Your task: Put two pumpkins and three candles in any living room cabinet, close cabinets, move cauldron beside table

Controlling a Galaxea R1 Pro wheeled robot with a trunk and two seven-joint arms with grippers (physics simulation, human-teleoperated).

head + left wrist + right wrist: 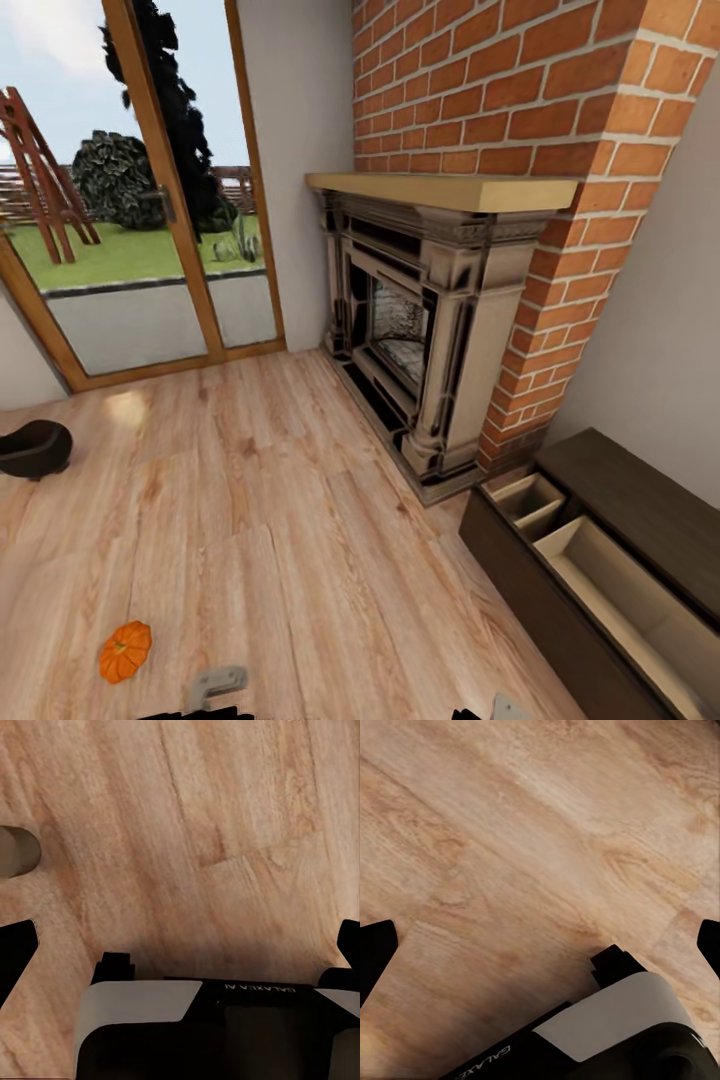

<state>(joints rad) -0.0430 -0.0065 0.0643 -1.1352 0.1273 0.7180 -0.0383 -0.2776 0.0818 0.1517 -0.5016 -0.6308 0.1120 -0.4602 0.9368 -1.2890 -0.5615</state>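
Pumpkin [125,651]: small, orange, ribbed, lying on the wooden floor [260,520] at the near left of the head view, well apart from the cabinet.
Candle [16,851]: a dull beige stub lying on the floor, at the edge of the left wrist view, cut off by the frame.
Cauldron [33,449]: round and black, standing on the floor at the far left, near the glass door [130,200]; partly cut by the picture's edge.
Cabinet [620,560]: long, low, dark brown, against the right-hand wall just beside the fireplace; its front is pulled out, showing pale beige compartments, a small divided one nearest the fireplace and a longer one beside it. No task item is visible in them.
Left gripper [184,945]: over bare floor, fingers spread wide to the frame's two sides, nothing between them.
Right gripper [544,945]: likewise spread wide above bare floorboards, empty.
Fireplace [430,330]: beige ornate surround under a pale wooden mantel, set in a red brick chimney [520,90].
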